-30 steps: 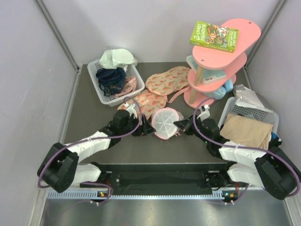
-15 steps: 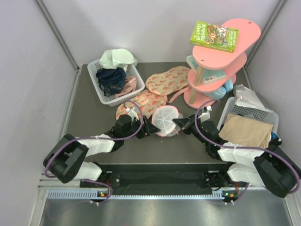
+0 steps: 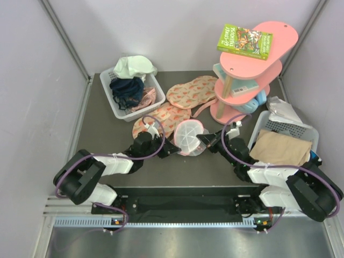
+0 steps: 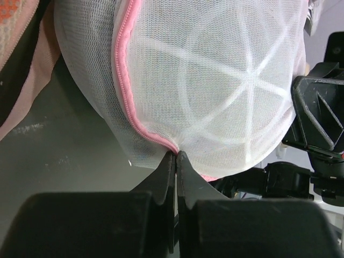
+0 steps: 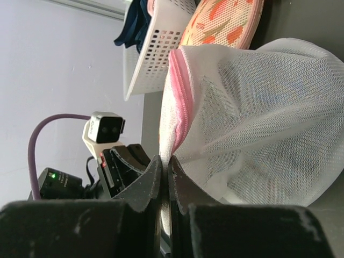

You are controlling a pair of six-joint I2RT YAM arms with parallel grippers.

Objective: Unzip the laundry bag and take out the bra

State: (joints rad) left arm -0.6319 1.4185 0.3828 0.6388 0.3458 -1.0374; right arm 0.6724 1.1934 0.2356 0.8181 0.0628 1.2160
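Note:
The laundry bag [image 3: 189, 136], a white mesh dome with pink zip trim and radiating ribs, sits mid-table between both arms. My left gripper [image 3: 173, 147] is at its left edge. In the left wrist view its jaws are shut [image 4: 176, 156] on the pink zip trim where it meets the mesh [image 4: 215, 80]. My right gripper [image 3: 200, 141] is at the bag's right edge. Its jaws are shut [image 5: 165, 160] on the mesh rim beside the pink zip [image 5: 180, 107]. The bra is hidden from every view.
A white basket [image 3: 113, 106] at the back left holds a navy garment [image 3: 127, 89] and a pale cloth [image 3: 134, 66]. Pink fruit-print fabric pieces [image 3: 192, 91] lie behind the bag. A pink tiered stand [image 3: 252, 70] carries a green book [image 3: 244, 41]. Another white basket [image 3: 285, 127] with beige cloth stands right.
My left gripper was open beside the bag and has now shut on its pink zip trim. The left arm has settled lower; the right gripper has kept its grip.

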